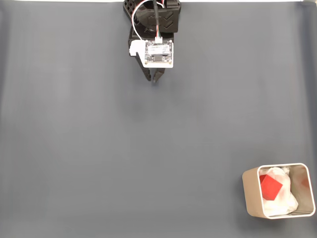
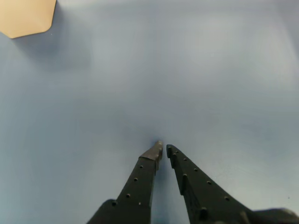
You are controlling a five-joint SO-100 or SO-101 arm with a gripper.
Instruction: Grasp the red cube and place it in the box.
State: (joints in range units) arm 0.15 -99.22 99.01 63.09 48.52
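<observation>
Fixed view puts the red cube (image 1: 270,187) inside the box (image 1: 251,193), tilted on crumpled white paper (image 1: 285,201), at the lower right of a plain grey-blue table (image 1: 124,158). Well apart, at the top centre, the gripper (image 1: 155,79) hangs over bare surface. Its black fingers (image 2: 140,179) sit together, tips nearly touching, nothing between them. A small board (image 1: 158,53) on the arm carries markings, probably too small to read.

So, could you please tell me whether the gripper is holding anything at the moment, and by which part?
Nothing is held. The gripper has its fingers nearly closed on empty air, and the red cube lies inside the box.
</observation>
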